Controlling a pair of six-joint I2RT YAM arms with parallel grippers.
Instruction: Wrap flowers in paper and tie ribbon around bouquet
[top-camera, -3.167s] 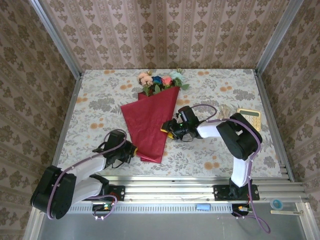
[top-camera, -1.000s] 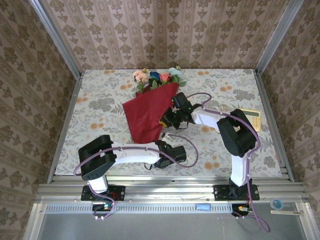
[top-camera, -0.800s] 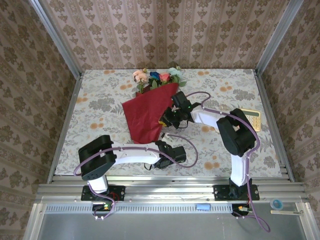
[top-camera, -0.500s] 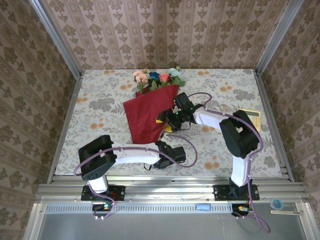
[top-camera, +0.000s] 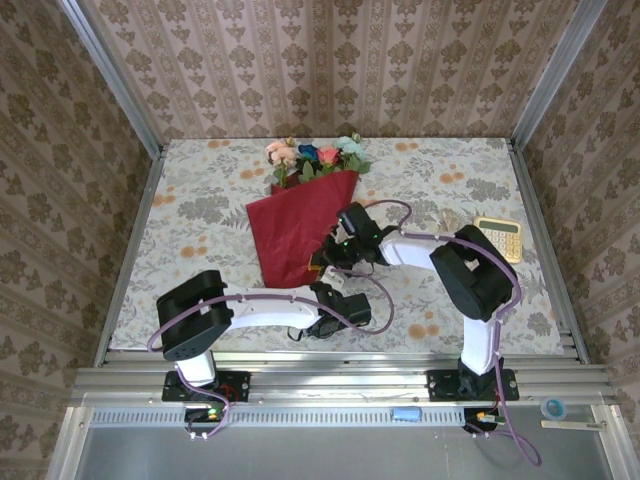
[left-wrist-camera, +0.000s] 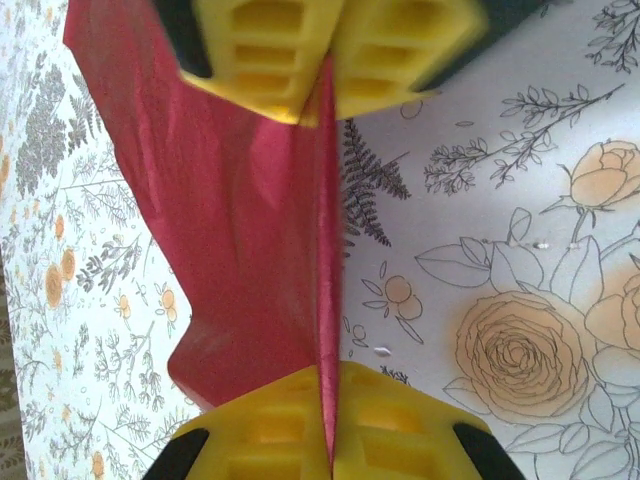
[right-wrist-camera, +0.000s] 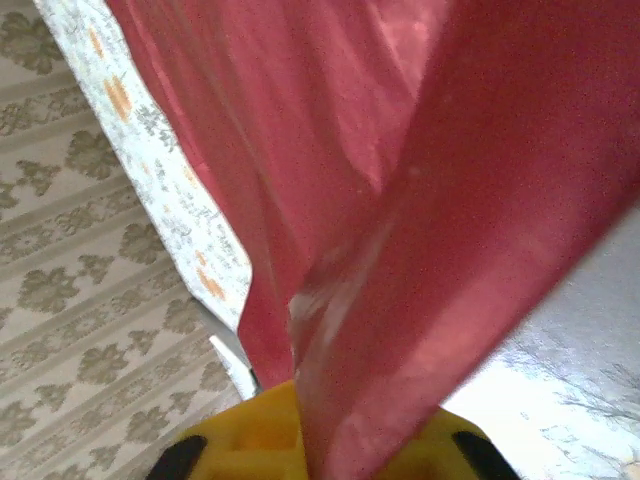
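Cream floral tablecloth (top-camera: 200, 250) under red paper (top-camera: 295, 225), damask wallpaper (top-camera: 330, 60)

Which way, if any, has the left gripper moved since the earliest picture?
Yes: the left gripper has swung right, closer to the calculator, and now pinches the near edge of the red paper.

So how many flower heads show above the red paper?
4, in a row above the paper's far rim: peach, blue, coral, teal. More may hide among the leaves.

overhead view, wrist close-ups share paper (left-wrist-camera: 250, 260)
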